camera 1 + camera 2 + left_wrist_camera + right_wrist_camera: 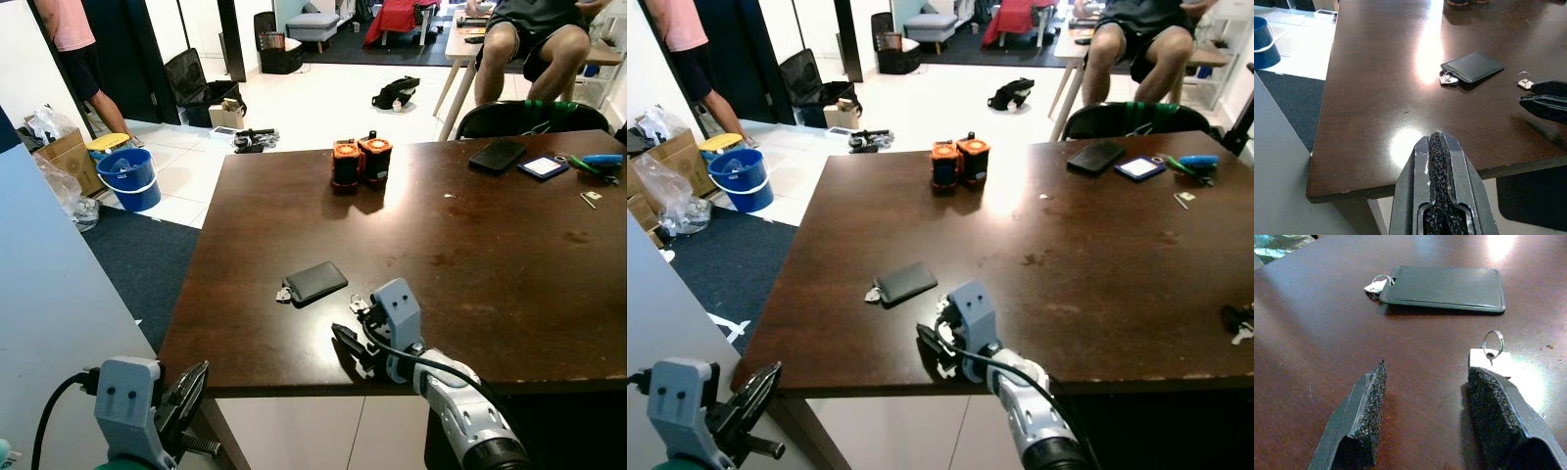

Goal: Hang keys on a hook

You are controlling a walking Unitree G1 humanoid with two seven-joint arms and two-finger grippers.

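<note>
A black flat case (315, 282) lies on the dark brown table (470, 264), with a key ring and small white tag (283, 293) at its left end. A second white tag on a ring (1492, 355) lies closer to the front edge, just at the tip of one finger (1498, 406) of my right gripper. My right gripper (355, 343) stands open, low over the table and pointing toward the case (1444, 286). My left gripper (191, 387) is shut and hangs just off the table's front left corner.
Two orange-and-black blocks (361, 160) stand near the table's far edge. A phone (497, 155), a blue card (543, 167) and tools (593, 164) lie at the far right. A seated person (529, 39) and a chair (529, 117) are beyond. A blue bucket (129, 178) stands on the floor at left.
</note>
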